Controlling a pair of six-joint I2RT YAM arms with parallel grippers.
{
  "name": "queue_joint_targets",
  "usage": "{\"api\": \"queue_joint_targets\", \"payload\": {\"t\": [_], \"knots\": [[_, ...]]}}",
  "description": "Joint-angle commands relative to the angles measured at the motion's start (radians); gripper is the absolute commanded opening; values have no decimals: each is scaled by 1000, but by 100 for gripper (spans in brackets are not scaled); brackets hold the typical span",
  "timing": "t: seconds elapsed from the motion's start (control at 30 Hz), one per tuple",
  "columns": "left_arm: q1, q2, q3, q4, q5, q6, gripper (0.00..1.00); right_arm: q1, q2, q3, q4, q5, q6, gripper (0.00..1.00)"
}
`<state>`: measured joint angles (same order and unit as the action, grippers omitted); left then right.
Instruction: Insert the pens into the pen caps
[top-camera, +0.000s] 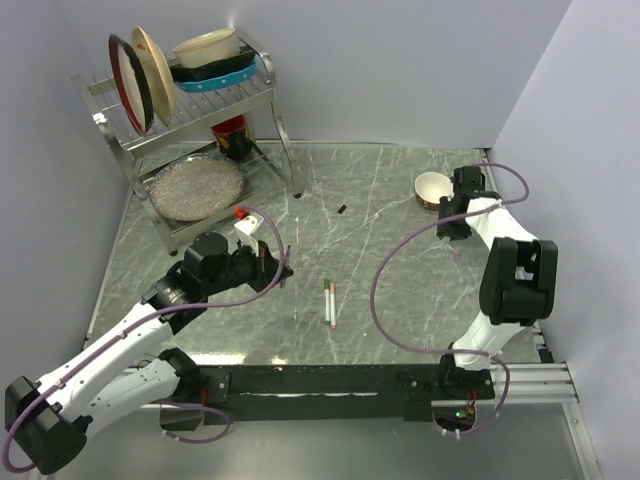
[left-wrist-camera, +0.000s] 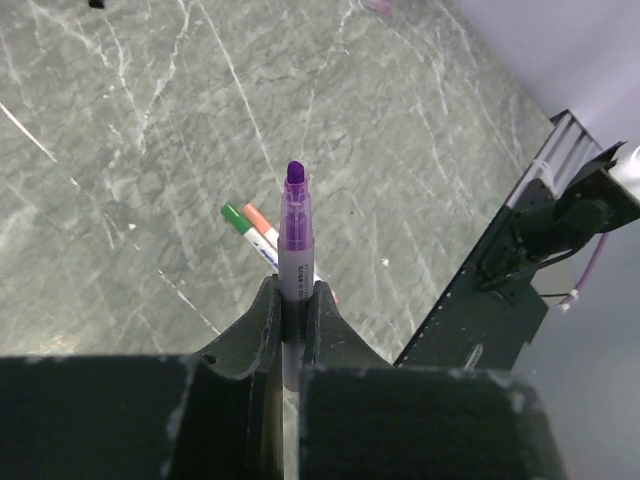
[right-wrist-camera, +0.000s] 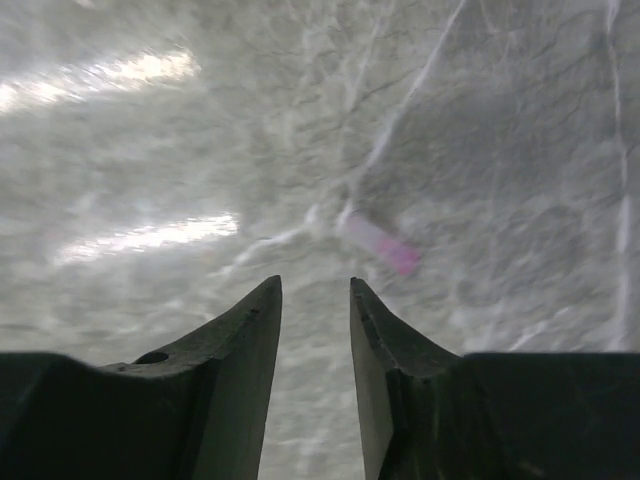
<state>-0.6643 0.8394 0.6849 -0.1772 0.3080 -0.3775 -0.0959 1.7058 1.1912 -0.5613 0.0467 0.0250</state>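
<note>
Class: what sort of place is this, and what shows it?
Probably a robot lab cell staged as a kitchen: plain walls around a marble-look table, a dish rack, two bolted arms.

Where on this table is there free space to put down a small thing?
Bare marble lies between the two pens and the bowl, also far centre beyond the black cap. Crowded: the dish rack corner, left.

A dish rack (top-camera: 190, 130) stands at the far left corner of the desk (top-camera: 420, 290), and a bowl (top-camera: 432, 188) sits at the far right. Two pens (top-camera: 330, 302) lie side by side near the middle, with a small cap (top-camera: 341, 209) alone behind them. Left of them, the left claw (left-wrist-camera: 292, 300) grips a third pen (left-wrist-camera: 293, 240), which juts past its fingertips. Near the bowl, the right claw (right-wrist-camera: 315, 290) hovers above the desk — a loose cap (right-wrist-camera: 380, 243) lies just ahead.
</note>
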Motion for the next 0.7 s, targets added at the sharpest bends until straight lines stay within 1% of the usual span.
{"api": "queue_joint_targets", "payload": {"t": [0.0,0.07,0.1,0.3,0.67], "knots": [[3,-28,13,51,-29,66,1,-45,18,80,-32,-71,-284,48],[3,-29,13,51,-24,65,1,-57,12,71,-13,-97,-336,52],[3,-31,10,56,-17,66,1,-60,14,67,-11,-113,-383,53],[3,-42,5,62,-36,65,1,-71,44,42,34,-97,-460,53],[5,-31,4,61,-64,69,1,-71,130,48,69,-142,-493,52]]}}
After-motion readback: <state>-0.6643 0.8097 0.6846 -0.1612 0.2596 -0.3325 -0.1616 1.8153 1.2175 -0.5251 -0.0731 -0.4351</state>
